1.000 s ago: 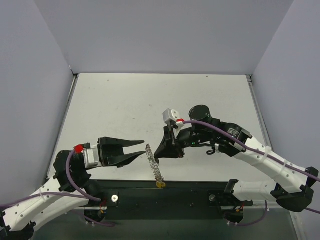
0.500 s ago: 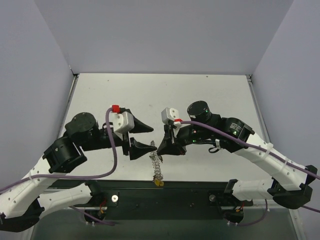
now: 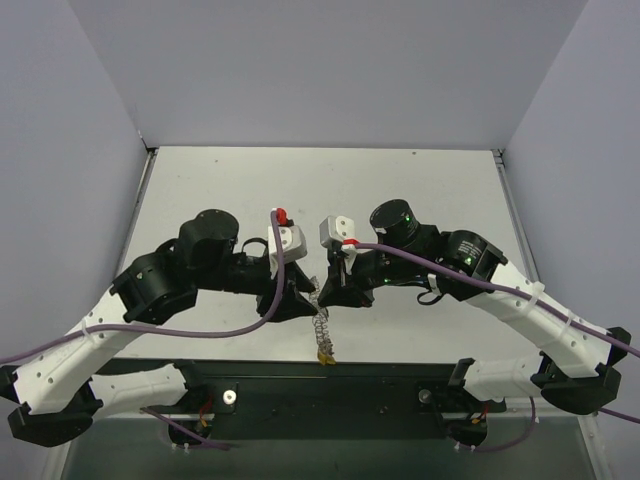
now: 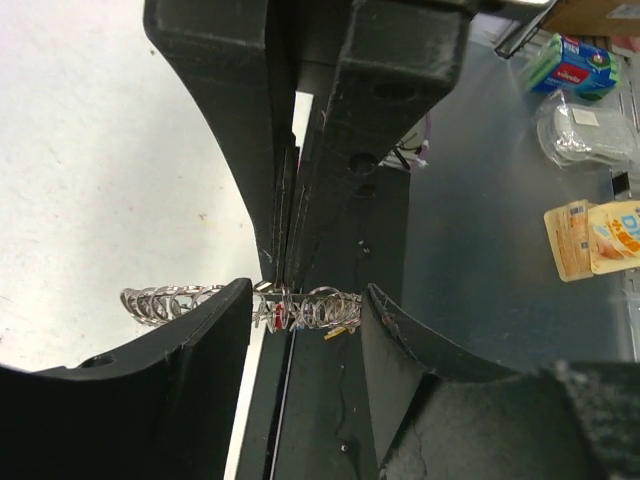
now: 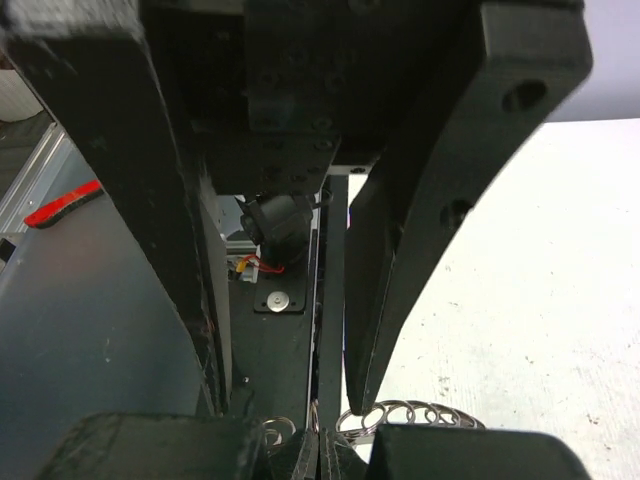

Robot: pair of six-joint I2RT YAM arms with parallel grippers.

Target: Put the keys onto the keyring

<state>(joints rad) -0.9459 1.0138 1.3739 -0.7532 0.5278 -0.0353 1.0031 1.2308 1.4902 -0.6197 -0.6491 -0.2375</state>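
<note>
Ring handover, apparently: right end effector (image 3: pixel 325 293) clamped on keyring (image 3: pixel 320 324) partway along its length; left end effector (image 4: pixel 305 298), apart astride it, likely needs to close.

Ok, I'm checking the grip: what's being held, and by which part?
The right gripper pinches the keyring on its coiled wire; the left gripper straddles it, open.

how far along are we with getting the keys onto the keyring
Done: a yellow key sits on the keyring, and a red head shows among its coils. In hand: the right claw is shut on the keyring; the left claw stands open astride it, holding no key. Left: no loose keys show, so I cannot count what remains.
</note>
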